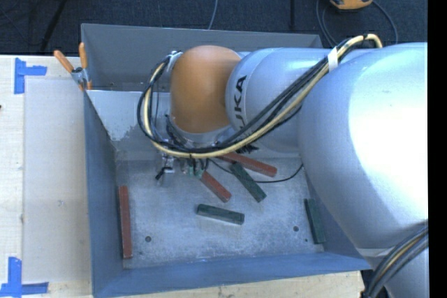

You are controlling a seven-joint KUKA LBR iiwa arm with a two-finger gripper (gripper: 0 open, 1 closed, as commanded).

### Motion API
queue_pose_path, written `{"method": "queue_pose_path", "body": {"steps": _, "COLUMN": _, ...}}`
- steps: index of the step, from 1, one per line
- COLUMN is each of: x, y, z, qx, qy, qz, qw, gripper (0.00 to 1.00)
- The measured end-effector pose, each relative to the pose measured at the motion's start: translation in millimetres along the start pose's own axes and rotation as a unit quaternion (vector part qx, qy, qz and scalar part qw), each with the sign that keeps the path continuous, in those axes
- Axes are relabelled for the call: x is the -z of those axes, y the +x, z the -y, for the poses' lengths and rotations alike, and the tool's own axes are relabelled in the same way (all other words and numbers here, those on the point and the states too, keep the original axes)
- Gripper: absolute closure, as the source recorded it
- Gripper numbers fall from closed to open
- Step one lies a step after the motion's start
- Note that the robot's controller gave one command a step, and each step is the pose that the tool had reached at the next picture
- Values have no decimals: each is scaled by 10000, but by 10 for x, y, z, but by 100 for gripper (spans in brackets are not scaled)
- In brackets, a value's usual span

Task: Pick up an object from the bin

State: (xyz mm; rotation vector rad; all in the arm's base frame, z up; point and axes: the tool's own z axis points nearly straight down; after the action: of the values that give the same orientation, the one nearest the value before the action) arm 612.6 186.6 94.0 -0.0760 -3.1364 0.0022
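1. Gripper [166, 171] sits low over the back-left part of the bin [99, 185] floor, under the wrist's orange cover [202, 87]. Open or closed: cannot tell, because the wrist and cables hide it. Nothing is seen held.
2. Nearest thing is the short red-brown bar [216, 186], lying flat and aslant just right of the gripper.
3. Just beside that bar lie a slanted dark green bar [249, 183] and a rear red-brown bar [250, 165], the latter partly under the arm. The three lie close together. Whether they touch is not clear.
4. Well apart from that group:
   - lone dark green bar [220, 214], flat at mid-floor
   - left-wall red-brown bar [124, 220], lying along the wall
   - right-wall dark green bar [314, 220], lying against the wall
5. Handling, judged: all look like small, stiff, rectangular sticks, probably light and not fragile. The faces look smooth, so a stick may slip or swivel if taken near one end.
6. Where to hold, judged: across the narrow width, at mid-length.
   - Lone dark green bar looks easiest, with free floor on both long sides.
   - The two wall bars look poor, since one long side is blocked.
   - In the close group, a neighbour could be nudged or caught along with the chosen bar.
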Motion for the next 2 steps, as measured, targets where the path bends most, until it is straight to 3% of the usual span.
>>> {"method": "queue_pose_path", "body": {"steps": 1, "x": 180, "y": 116, "z": 244, "qx": 2399, "qy": -1, "qz": 15, "qw": 9708, "gripper": 0}}
{"method": "queue_pose_path", "body": {"steps": 2, "x": 180, "y": 113, "z": 243, "qx": 2389, "qy": -6, "qz": 18, "qw": 9710, "gripper": 0}}
